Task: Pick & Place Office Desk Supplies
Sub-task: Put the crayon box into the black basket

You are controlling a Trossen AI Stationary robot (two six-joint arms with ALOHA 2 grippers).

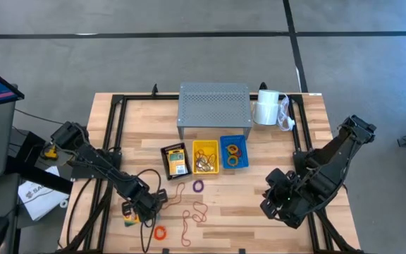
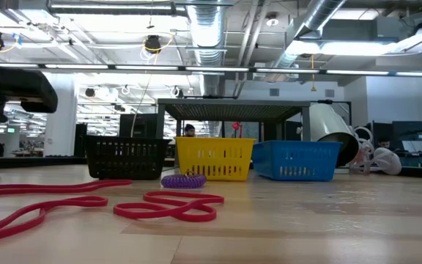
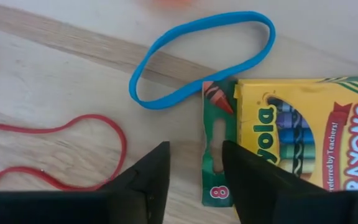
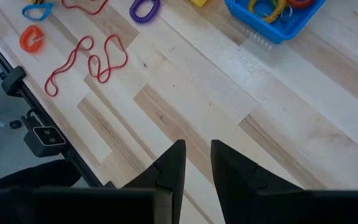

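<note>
Our left gripper (image 3: pixel 194 177) sits low over the front-left part of the table (image 1: pixel 344 127), fingers parted with a clear gap, straddling the green hang-tab end of a crayon box (image 3: pixel 303 140) lying flat on the wood. The tab sits right in the gap, but we see no squeeze on it, so we'd call this open and lined up, not gripping. Going for the thin tab makes sense to us, since the box body looks too wide for these jaws.

From the pincer outward in the wrist shot: a blue rubber band (image 3: pixel 201 59) at about 12 o'clock, touching the box corner, and a red rubber band (image 3: pixel 55 149) at about 9 o'clock, apart from both.

Overhead, three small baskets sit in a row at table centre: black basket (image 1: pixel 175 161), yellow basket (image 1: pixel 206 156), blue basket (image 1: pixel 234 152). They're presumably the drop spots, since what looks like a yellow calculator is already in the black one. Loose bands and a purple coil (image 1: pixel 198 186) lie between the baskets and our gripper.

The right gripper (image 4: pixel 196 163) waits over bare wood at the front right, fingers slightly apart, holding nothing.
</note>
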